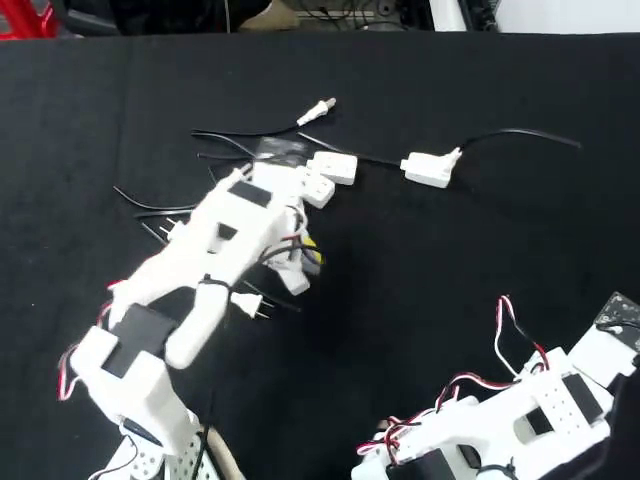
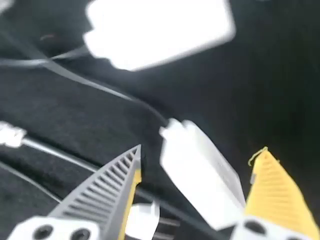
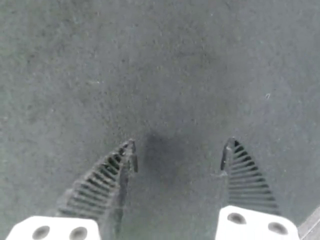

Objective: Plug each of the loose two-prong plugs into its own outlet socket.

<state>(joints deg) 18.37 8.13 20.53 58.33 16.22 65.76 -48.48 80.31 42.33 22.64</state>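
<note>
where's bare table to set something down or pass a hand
Widest free patch: the black cloth between the lone white socket and the right arm, where the right end effector hangs open. Crowded: around the left end effector, among white sockets and black cords.

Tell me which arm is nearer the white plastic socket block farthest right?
Left. The left arm ends just left of the white plastic socket block; the right arm is far off.

The desk [image 1: 470,250] has a black fabric top. Beyond its far edge sit tangled cables [image 1: 345,14] and a red object [image 1: 22,22].
</note>
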